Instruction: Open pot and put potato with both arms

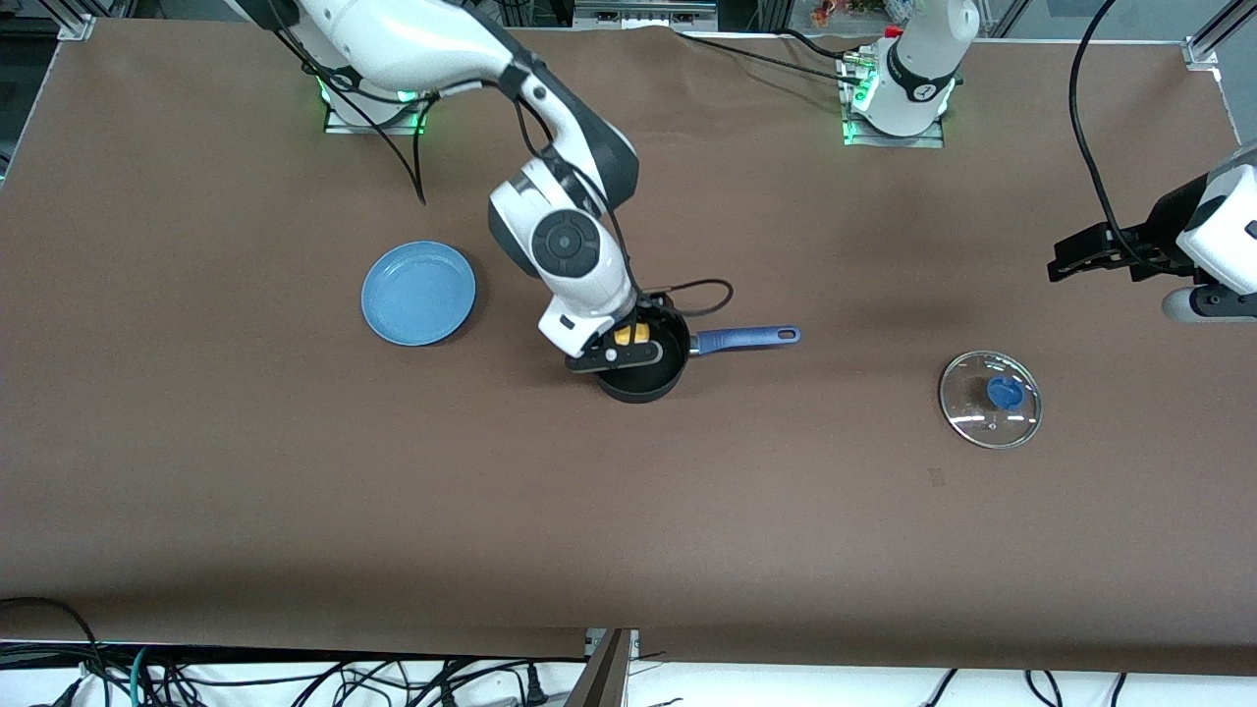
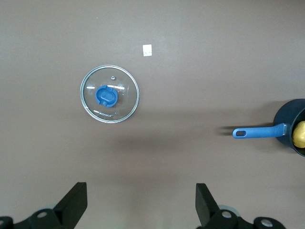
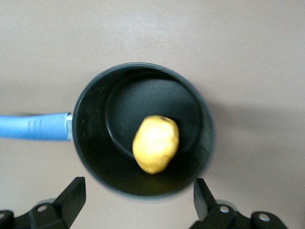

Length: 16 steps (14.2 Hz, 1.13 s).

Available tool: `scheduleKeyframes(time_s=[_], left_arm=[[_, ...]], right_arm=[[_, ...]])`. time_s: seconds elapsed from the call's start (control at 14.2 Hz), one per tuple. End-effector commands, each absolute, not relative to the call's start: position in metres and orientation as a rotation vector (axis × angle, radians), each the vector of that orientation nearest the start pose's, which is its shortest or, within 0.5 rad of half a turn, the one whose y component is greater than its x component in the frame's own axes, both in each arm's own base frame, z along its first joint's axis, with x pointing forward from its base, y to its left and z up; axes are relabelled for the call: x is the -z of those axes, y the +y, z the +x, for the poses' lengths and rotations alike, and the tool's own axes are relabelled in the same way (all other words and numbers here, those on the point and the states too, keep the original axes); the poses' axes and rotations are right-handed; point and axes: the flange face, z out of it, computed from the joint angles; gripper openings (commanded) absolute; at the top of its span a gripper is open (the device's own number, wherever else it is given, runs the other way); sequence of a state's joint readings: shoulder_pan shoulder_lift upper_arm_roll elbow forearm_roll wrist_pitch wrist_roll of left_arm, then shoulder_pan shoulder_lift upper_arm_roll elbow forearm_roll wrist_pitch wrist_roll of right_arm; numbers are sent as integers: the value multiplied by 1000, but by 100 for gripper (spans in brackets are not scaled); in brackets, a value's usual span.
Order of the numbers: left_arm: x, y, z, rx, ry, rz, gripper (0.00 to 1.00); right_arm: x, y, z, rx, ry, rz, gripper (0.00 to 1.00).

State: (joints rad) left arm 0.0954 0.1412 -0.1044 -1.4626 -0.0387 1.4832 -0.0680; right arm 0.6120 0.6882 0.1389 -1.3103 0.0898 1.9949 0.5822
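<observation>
The brown tabletop [image 1: 295,471] fills nearly the whole front view, from the top edge down to the cable-strewn strip at the bottom. The right arm [image 1: 462,59] enters from the upper left of that frame and bends down to the centre, where its gripper [image 1: 614,346] hangs directly over the pot [image 1: 643,378]; in the right wrist view the fingers [image 3: 71,195] stand wide apart with nothing between them, one at each lower corner of the frame. The left arm [image 1: 918,69] has its base at the upper right, and its gripper [image 1: 1065,260] waits high at the right edge of the front view, over bare tabletop at the left arm's end; its fingers [image 2: 74,200] are also spread wide and empty in the left wrist view. A light-blue plate [image 1: 418,293] lies left of centre, apart from the pot. The lid [image 1: 990,399], glass with a blue knob, lies flat on the tabletop at lower right of centre, well apart from the pot and a little nearer the camera. The pot sits uncovered at frame centre, its blue handle [image 1: 746,338] pointing toward the lid. The potato [image 3: 155,143] lies inside the pot, on its black floor, in the middle of the right wrist view.
</observation>
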Motion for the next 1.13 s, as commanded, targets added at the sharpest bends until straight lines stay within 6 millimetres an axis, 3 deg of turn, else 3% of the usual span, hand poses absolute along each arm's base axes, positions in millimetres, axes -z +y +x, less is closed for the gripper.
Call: scheduleKeyframes(time_s=[0.0,0.21,0.56,0.63,0.85,1.06], left_arm=[[-594,-5,585,-190,-65,-3163,100],[-594,-3,585,-190,-72,-3163,100],[-594,-3,585,-190,-72,-3163,100],[-594,-3,585,-190,-72,-3163,100],[-594,-3,585,-190,-72,-3163,100],[-594,-3,585,-190,-72,-3163,100]], right_arm=[[-395,445,561,-129,-77,-3071,100],[-453,380,577,-116,14,-3145,100],[-533,266,588,-162,-73,-3175,100],[-543,242,587,-171,-107,-3165,100],[-549,156,583,-194,-119,-3136,100],[-566,98,565,-176,-108,-3145,100]])
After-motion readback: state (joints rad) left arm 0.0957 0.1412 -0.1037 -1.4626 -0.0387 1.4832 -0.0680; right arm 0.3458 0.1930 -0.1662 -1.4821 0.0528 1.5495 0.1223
